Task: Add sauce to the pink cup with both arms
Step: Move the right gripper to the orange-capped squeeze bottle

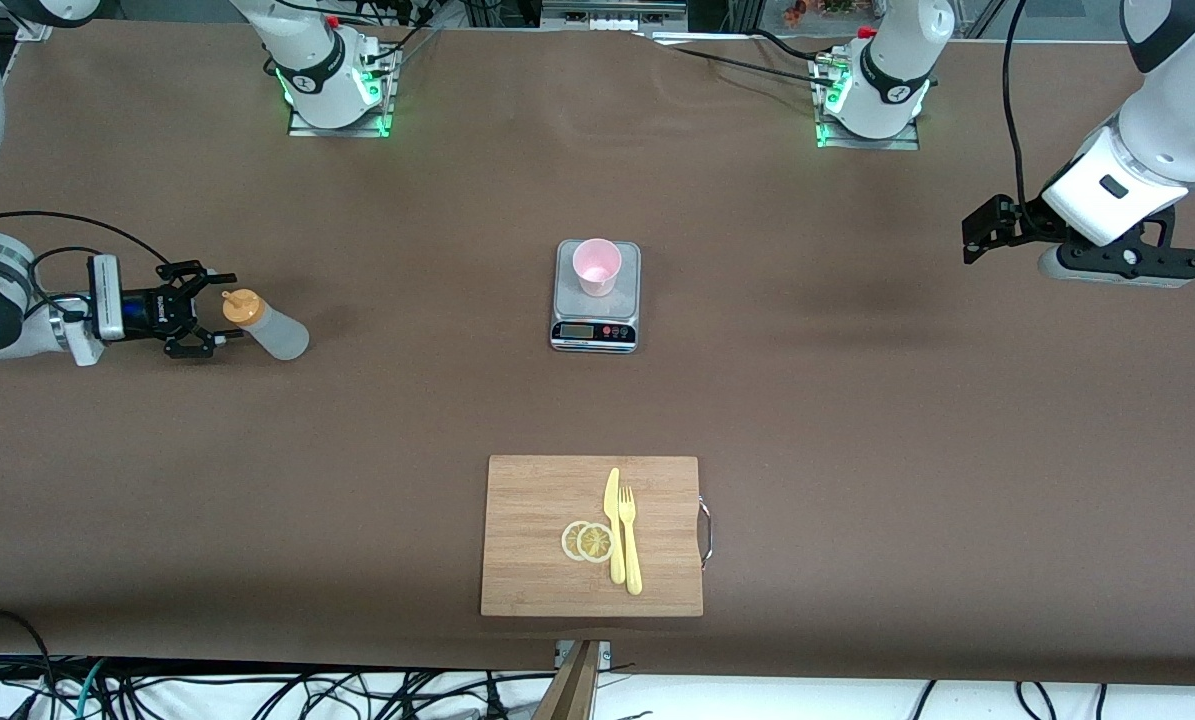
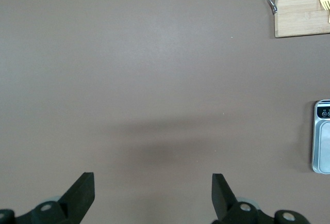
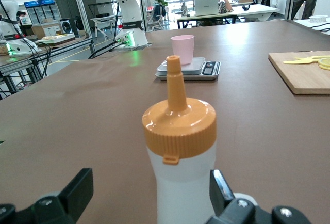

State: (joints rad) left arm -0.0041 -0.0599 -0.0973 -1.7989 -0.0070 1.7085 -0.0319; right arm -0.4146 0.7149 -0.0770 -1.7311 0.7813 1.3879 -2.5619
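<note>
Evidently nothing has yet been added to the pink cup (image 1: 597, 266), which is seen standing upright on the grey kitchen scale (image 1: 596, 296) near the middle of the worktop (image 1: 857, 400); no sauce can be made out in it. The sauce bottle (image 1: 262, 324) is found well apart from the cup, toward the right arm's end of the worktop, roughly at nine o'clock from the scale in the front view, with its orange nozzle cap (image 3: 178, 122) seen large in the right wrist view. The right hand (image 1: 205, 312) is placed just beside the bottle, its fingers spread to either side of the body and not yet closed on it, so the bottle is judged to be released rather than gripped. The bottle stands upright on the worktop. The left hand (image 1: 979, 232) is held up over bare worktop at about three o'clock from the scale, its fingers (image 2: 80, 193) parted and nothing between them; this arm is waiting. A wooden cutting board (image 1: 592, 535) carrying a yellow knife (image 1: 614, 522), a yellow fork (image 1: 630, 540) and two lemon slices (image 1: 587, 541) lies at six o'clock from the scale, nearer the front camera. The task is judged to be at its start: gripping, carrying, tipping and squeezing are all left to be done.
</note>
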